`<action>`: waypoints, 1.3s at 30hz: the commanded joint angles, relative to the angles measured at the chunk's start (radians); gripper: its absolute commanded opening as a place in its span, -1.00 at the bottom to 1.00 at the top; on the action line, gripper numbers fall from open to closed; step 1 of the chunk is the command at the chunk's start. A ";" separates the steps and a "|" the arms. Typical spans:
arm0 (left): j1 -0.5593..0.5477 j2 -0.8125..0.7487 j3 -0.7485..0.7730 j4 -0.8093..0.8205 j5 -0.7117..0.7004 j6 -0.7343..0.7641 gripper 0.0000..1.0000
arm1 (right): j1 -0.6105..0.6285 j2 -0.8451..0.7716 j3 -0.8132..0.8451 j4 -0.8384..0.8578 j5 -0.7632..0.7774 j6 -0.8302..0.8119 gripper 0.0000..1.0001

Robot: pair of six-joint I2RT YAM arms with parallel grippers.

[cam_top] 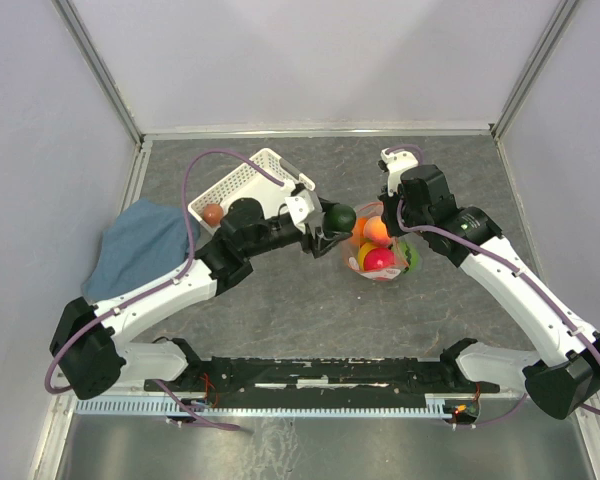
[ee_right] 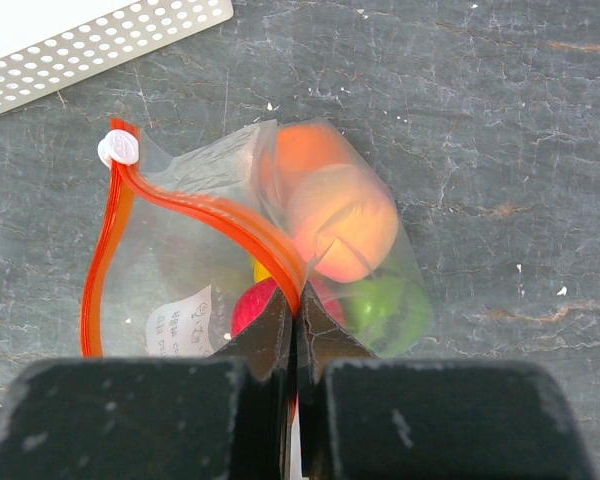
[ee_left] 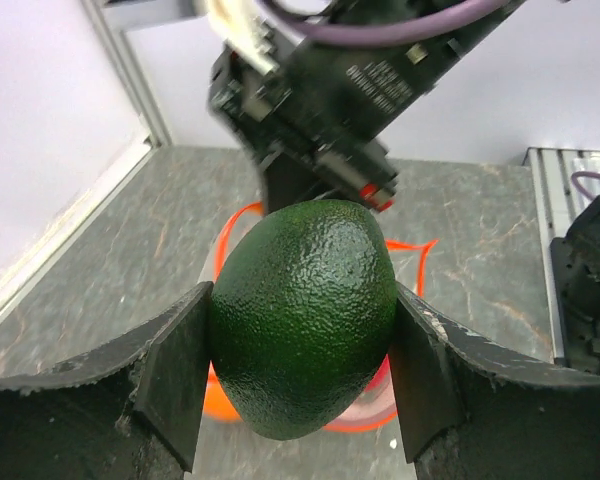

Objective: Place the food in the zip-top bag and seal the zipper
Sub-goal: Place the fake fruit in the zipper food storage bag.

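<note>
Avocado (ee_left: pixel 302 318) is gripped between the fingers of my left pincer (ee_left: pixel 302 372), held off the table (cam_top: pixel 300 320). Overhead puts it at the left edge of the bag (ee_right: pixel 180 290), which sits mid-table with its mouth open. My right pincer (ee_right: pixel 296 318) is clenched on the zipper (ee_right: pixel 215 215) strip, jaws fully together on that edge. Slider (ee_right: pixel 118 149) is at the far end of the strip.

The right wrist view shows the contents: peach (ee_right: pixel 342 222), orange (ee_right: pixel 305 150) behind it, green ball (ee_right: pixel 385 310), red apple (ee_right: pixel 252 305), a sliver of lemon (ee_right: pixel 262 270).

Only overhead shows the brown piece (cam_top: pixel 212 212) lying in the white basket (cam_top: pixel 245 180) behind my left arm, with a blue cloth (cam_top: pixel 140 250) further left.

In the left wrist view the avocado blocks nearly all of the bag; only the zipper loop peeks out on both sides. My right pincer cuts off the near part of the bag. Can't tell if the avocado touches the bag.
</note>
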 commanded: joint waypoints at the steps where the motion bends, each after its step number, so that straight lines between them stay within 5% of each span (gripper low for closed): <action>1: -0.038 0.049 0.010 0.185 0.028 -0.038 0.02 | 0.000 -0.028 0.011 0.025 0.012 0.019 -0.97; 22: -0.077 0.324 0.091 0.265 0.019 -0.018 0.04 | 0.000 -0.032 0.022 0.014 -0.027 0.037 -0.97; 31: -0.076 0.354 0.089 0.207 -0.166 0.011 0.22 | 0.000 -0.040 0.020 0.010 -0.024 0.036 -0.97; 39: -0.080 0.352 0.099 0.145 -0.171 -0.003 0.37 | 0.000 -0.037 0.013 0.017 -0.024 0.036 -0.97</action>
